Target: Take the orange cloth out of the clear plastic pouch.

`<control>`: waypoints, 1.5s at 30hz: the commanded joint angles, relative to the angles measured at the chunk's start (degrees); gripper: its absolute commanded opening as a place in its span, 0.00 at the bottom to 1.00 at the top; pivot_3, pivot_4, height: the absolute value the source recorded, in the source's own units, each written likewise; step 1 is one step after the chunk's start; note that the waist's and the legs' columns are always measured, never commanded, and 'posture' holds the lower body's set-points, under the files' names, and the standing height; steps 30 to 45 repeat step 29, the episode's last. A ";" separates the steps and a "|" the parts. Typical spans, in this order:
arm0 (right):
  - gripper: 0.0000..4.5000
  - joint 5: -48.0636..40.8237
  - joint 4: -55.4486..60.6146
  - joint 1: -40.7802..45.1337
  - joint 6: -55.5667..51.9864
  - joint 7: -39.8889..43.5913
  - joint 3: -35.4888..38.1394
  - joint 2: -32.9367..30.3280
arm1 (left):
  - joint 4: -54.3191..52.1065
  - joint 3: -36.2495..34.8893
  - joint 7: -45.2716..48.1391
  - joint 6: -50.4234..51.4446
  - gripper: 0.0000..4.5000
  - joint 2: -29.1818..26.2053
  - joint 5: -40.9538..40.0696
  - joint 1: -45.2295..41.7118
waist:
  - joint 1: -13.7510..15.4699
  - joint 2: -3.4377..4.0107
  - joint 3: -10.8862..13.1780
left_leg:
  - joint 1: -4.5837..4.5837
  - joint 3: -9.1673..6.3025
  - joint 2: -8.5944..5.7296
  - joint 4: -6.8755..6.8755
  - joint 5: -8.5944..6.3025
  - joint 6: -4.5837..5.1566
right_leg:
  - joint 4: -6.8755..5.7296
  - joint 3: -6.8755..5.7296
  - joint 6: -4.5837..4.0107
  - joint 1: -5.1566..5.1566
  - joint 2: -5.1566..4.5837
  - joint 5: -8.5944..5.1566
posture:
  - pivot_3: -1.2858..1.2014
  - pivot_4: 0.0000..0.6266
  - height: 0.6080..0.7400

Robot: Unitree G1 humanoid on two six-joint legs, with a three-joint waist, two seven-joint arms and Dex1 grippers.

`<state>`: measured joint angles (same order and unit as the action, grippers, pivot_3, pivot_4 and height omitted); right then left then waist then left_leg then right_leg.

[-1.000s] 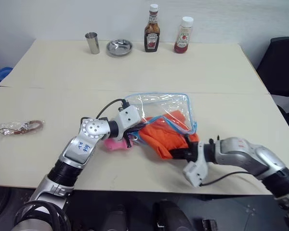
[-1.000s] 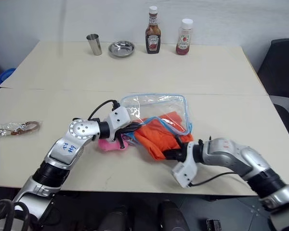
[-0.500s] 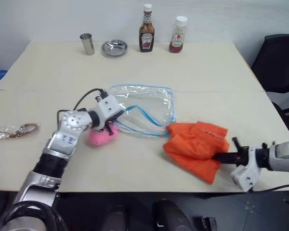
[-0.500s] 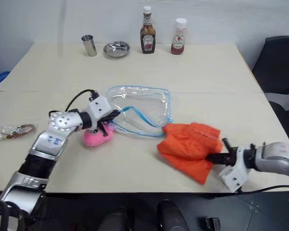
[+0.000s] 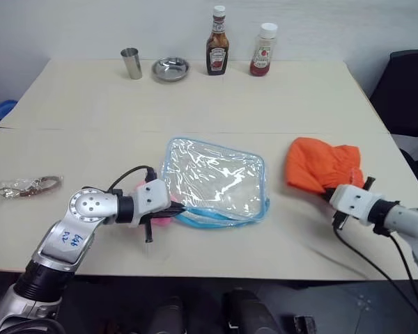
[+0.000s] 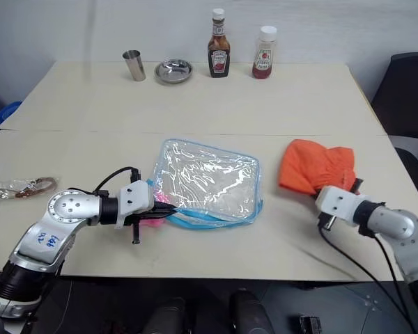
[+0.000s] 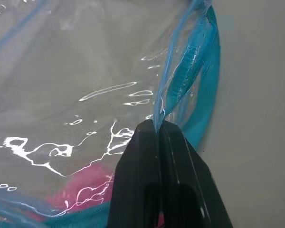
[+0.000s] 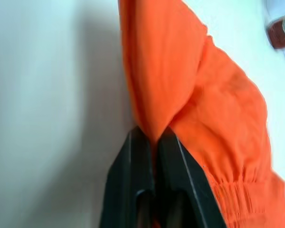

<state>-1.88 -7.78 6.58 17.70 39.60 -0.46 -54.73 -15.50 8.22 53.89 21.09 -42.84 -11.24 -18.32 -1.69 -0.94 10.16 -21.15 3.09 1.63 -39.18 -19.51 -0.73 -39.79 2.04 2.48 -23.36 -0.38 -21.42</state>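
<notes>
Orange cloth [image 5: 320,164] lies bunched near the right edge of the table [image 5: 76,104], well apart from the clear plastic pouch [image 5: 212,182], so by the look of it the removal itself is done. The right gripper [image 8: 152,140] is clamped on a fold at the cloth's near side. The left gripper [image 7: 157,129] is pinched shut on the pouch's blue-trimmed edge at its near left corner, with a pink plush toy [image 5: 159,219] showing just beside and partly under that corner.

The cloth looks soft, light and limp; it will drape and sag from any single pinch, so a fold or hem, as held now, is the sensible place to take it. The pouch is thin, shiny film, probably slippery and crinkly, and its stiffer trimmed edge gives the surest hold.

A second ago the cloth sat half inside the pouch near the table's middle, both grippers close together at its mouth. Half a second ago it was already free, dragged toward the near right. Now it sits farther right and farther from the front edge, while the pouch lies flat and empty.
</notes>
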 commanded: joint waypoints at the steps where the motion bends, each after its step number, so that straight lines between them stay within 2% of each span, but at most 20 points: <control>1: 0.01 3.03 4.95 -2.85 0.63 -0.53 1.26 -0.37 | -2.02 -1.34 -2.47 3.87 0.00 0.93 -0.48 -1.31 | 0.09 0.00 0.00 | 0.00 0.00 -0.01 0.00 0.00 0.00 | 0.00 0.00 0.00 0.00 0.00 0.00 | 0.52 0.24 1.00; 2: 0.01 4.05 4.79 -3.30 0.54 -0.89 1.51 -0.44 | -1.68 -1.44 -3.10 4.31 0.00 1.18 -0.04 -1.65 | 0.09 0.00 0.00 | 0.01 0.00 0.00 0.00 0.00 0.00 | 0.00 0.00 0.00 0.00 0.00 0.00 | 0.52 0.24 1.00; 3: 0.09 4.19 4.60 -3.74 -0.20 -0.88 2.06 -0.48 | -1.30 -1.82 -3.92 5.34 0.00 1.64 -0.06 -1.99 | 0.09 0.00 0.00 | 0.01 0.00 0.00 0.00 0.00 0.00 | 0.00 0.00 0.00 0.00 0.00 0.00 | 0.52 0.24 1.00; 5: 0.16 3.39 4.93 -4.32 -3.10 -0.47 3.28 -0.37 | -0.49 -3.29 -5.35 7.69 0.11 2.79 -1.31 -3.00 | 0.10 0.00 0.00 | 0.02 0.02 -0.02 0.00 0.00 0.00 | 0.00 0.01 0.00 0.00 0.00 0.00 | 0.52 0.24 1.00; 6: 0.24 2.86 5.35 -4.58 -4.06 -0.17 3.89 -0.43 | -0.62 -3.99 -5.18 8.72 0.15 3.04 -2.52 -3.25 | 0.10 0.00 0.00 | 0.03 0.02 -0.02 -0.01 0.00 0.00 | -0.01 0.01 0.00 0.00 0.00 0.00 | 0.52 0.24 1.00; 10: 0.55 -5.01 11.13 -7.10 -11.19 3.27 9.67 -0.70 | -3.67 -8.68 -4.43 13.82 0.42 2.87 -8.24 -2.50 | 0.11 0.00 0.00 | 0.00 0.00 0.00 0.00 0.01 -0.01 | -0.01 -0.01 0.00 -0.01 0.01 0.00 | 0.52 0.24 1.00; 12: 0.70 -16.45 17.15 -11.53 -20.35 10.42 15.45 -2.35 | -5.54 -13.88 -3.39 17.91 0.55 2.02 -13.70 -1.11 | 0.11 0.00 0.00 | 0.00 0.00 0.01 0.00 0.01 -0.01 | -0.01 -0.01 0.00 -0.01 0.01 0.00 | 0.52 0.24 1.00; 14: 0.85 -28.00 21.61 -15.55 -28.39 17.22 23.53 -3.66 | -7.30 -19.92 0.70 21.16 0.69 -1.40 -19.45 1.87 | 0.07 0.01 0.00 | 0.01 -0.02 0.03 0.04 0.01 -0.02 | -0.01 -0.03 0.00 0.00 0.02 0.00 | 0.52 0.24 1.00; 17: 0.85 -34.56 19.44 -16.84 -38.52 20.41 32.32 -6.05 | -2.73 -27.20 8.58 20.26 0.69 -8.95 -22.60 5.19 | -0.38 -0.02 0.02 | 0.07 -0.06 0.08 0.10 0.02 -0.04 | 0.04 -0.05 0.00 0.04 0.07 0.00 | 0.52 0.24 1.00; 20: 0.85 -36.32 13.16 -17.52 -44.46 25.36 37.93 -9.29 | 8.55 -32.45 7.16 22.44 0.69 -12.82 -23.96 0.17 | 0.12 -0.11 0.09 | 0.39 -0.11 0.00 0.10 -0.07 0.16 | 0.14 -0.08 -0.01 0.40 0.01 0.00 | 0.52 0.24 1.00; 21: 0.85 -36.62 10.69 -17.88 -46.49 27.37 39.38 -10.54 | 10.72 -33.85 8.86 22.93 0.69 -14.65 -25.01 -0.75 | 0.21 -0.17 0.12 | 0.87 -0.20 0.00 0.24 -0.19 0.37 | 0.34 -0.16 -0.05 0.95 0.01 -0.02 | 0.52 0.24 1.00; 22: 0.85 -36.64 8.09 -18.30 -47.92 29.65 40.59 -11.79 | 12.29 -34.89 11.75 22.39 0.69 -16.94 -25.34 -0.57 | 0.22 -0.24 0.16 | 0.96 -0.26 0.00 0.28 -0.21 0.40 | 0.42 -0.22 -0.07 1.09 0.01 -0.04 | 0.52 0.24 1.00; 26: 0.85 -32.48 -0.88 -17.75 -46.00 33.57 41.36 -14.78 | 17.30 -36.18 19.60 16.73 0.69 -23.56 -22.38 3.70 | -0.03 -0.24 0.16 | 0.88 -0.22 -0.04 0.62 -0.32 0.48 | 0.86 -0.22 -0.07 1.07 -0.08 -0.04 | 0.52 0.24 1.00; 29: 0.85 -30.99 -5.90 -14.78 -44.98 33.59 40.78 -15.17 | 19.54 -36.65 20.84 13.38 0.69 -24.79 -21.14 4.85 | -0.15 -0.24 0.16 | 0.82 -0.11 -0.08 0.80 -0.31 0.44 | 0.98 -0.16 -0.06 0.95 -0.13 -0.04 | 0.52 0.24 1.00; 45: 0.85 -30.99 -5.90 -14.78 -44.98 33.59 40.78 -15.17 | 19.54 -36.65 20.84 13.38 0.69 -24.79 -21.14 4.85 | -0.15 -0.24 0.16 | 0.82 -0.11 -0.08 0.80 -0.31 0.44 | 0.98 -0.16 -0.06 0.95 -0.13 -0.04 | 0.52 0.24 1.00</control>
